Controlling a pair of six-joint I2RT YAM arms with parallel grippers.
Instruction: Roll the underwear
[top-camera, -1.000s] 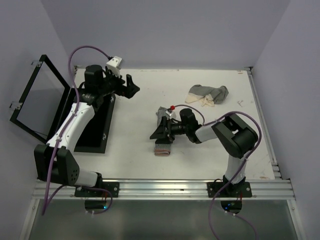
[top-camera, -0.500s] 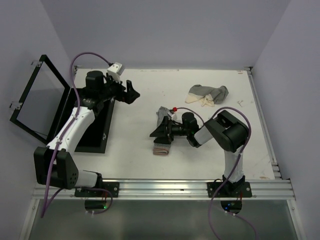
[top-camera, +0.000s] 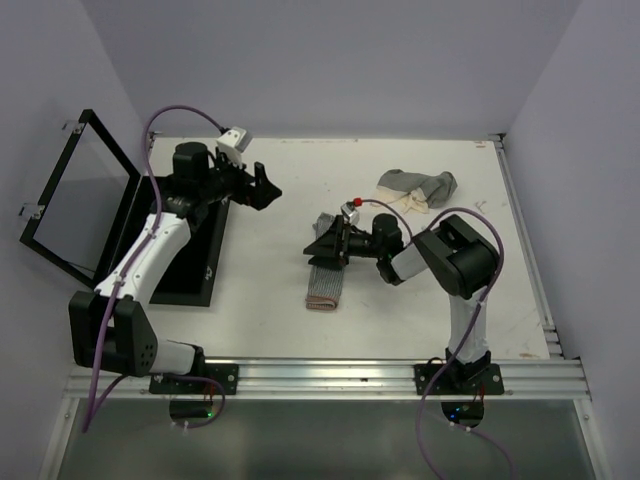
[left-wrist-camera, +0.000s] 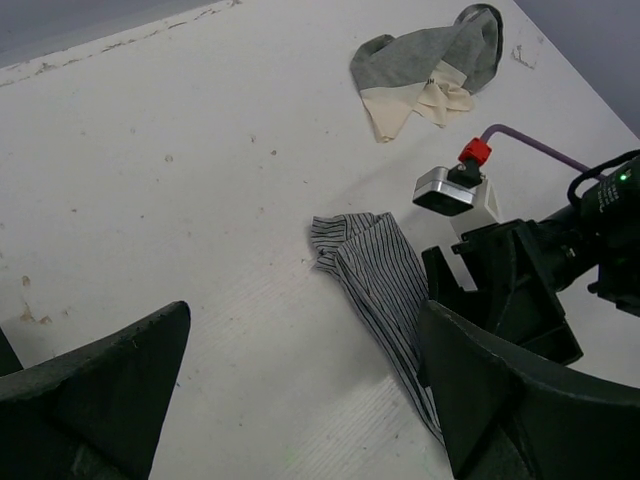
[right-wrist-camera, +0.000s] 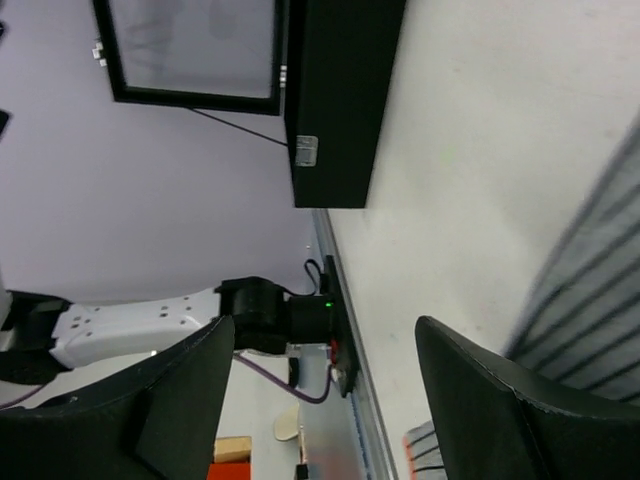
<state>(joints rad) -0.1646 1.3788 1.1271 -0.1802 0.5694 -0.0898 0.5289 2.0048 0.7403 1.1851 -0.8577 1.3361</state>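
Striped underwear: lies as a long flat strip at mid-frame in the top view, running down toward the bottom edge. No roll has been started that I can see.
Other underwear: a grey and cream heap at upper right, well apart from both arms, probably waiting its turn.
Right claw: low over the strip's upper part, turned on its side and pointing to frame left. The jaws are fairly wide. In its own view bare table shows between the fingers and the striped cloth sits beside one finger, so it holds nothing.
Why there: it is likely lining up near the strip's top end to nip the edge and turn it over down the length.
Left claw: upper left of centre, raised, jaws at their widest and empty. Its camera looks down on the strip, so it is probably kept clear but ready to pin the cloth.
Box: black, at frame left, with its lid propped open. Likely meant for finished rolls.
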